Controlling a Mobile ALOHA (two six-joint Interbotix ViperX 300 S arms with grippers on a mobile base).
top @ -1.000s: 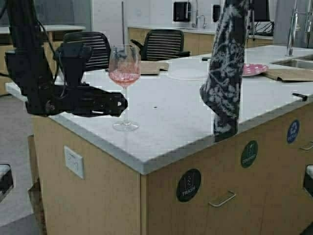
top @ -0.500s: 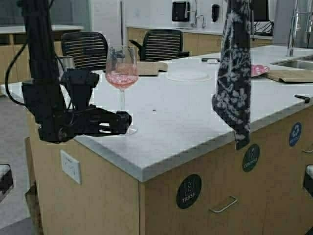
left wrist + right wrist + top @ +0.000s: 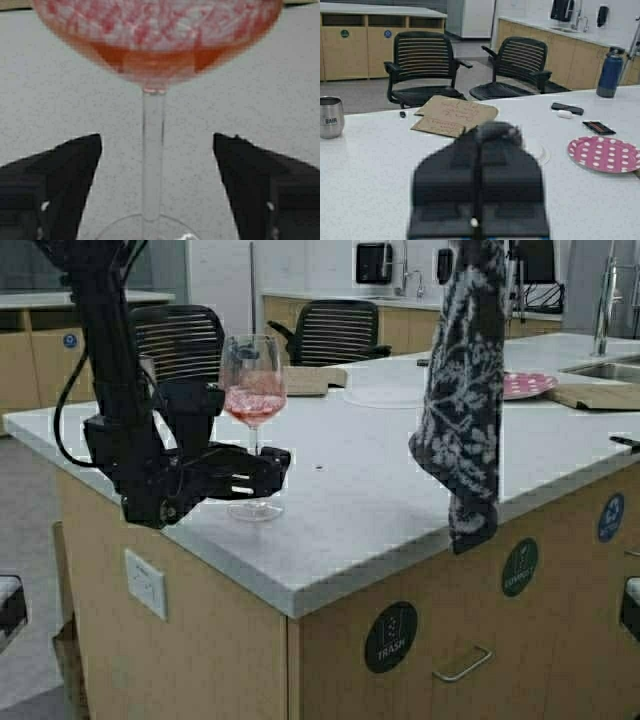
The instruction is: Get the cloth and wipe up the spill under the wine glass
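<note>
The glass (image 3: 254, 390) stands near the counter (image 3: 360, 500) corner, its thin stem between the spread fingers of the left pincer (image 3: 156, 185), which touch nothing. It looks fragile, top-heavy and slick, so the stem low under the bowl seems the safest hold. The right pincer (image 3: 479, 150), pressed together, pinches the limp cloth (image 3: 463, 400), dangling over the counter edge.

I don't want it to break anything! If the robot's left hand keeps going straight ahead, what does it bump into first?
Probably the wine glass: its thin stem stands right between the open fingers of the left hand, just above the foot.
</note>
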